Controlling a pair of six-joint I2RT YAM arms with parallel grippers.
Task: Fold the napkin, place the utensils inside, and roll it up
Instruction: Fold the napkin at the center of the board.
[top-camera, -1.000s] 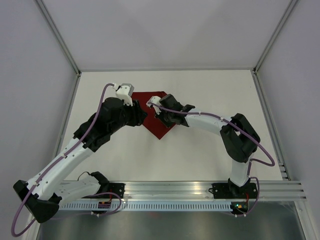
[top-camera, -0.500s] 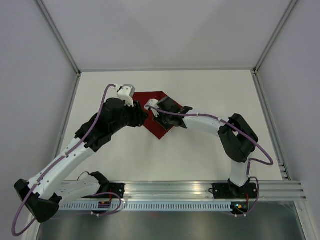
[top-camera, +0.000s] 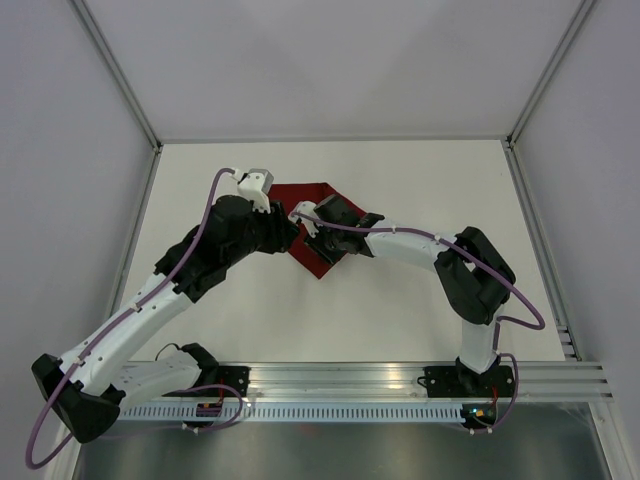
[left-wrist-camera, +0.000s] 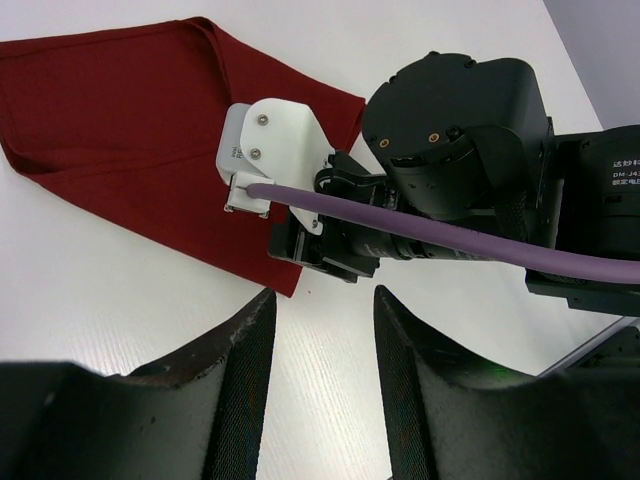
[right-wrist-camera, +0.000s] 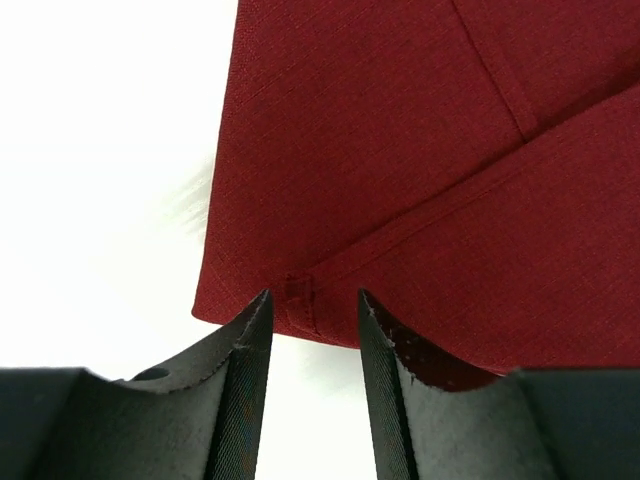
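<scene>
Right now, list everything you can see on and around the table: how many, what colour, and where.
napkin: one, dark red, folded, lying flat at the far middle of the table
fork: none in view
table: one, white, under everything
rail: one, silver, along the near edge
cables: two, purple, one along each arm
left arm: one, white and black, reaching to the napkin from the left
right arm: one, white and black, reaching to the napkin from the right
left tool: one, black, open, empty, over bare table just off the napkin's edge
right tool: one, black, open, at a napkin corner
</scene>
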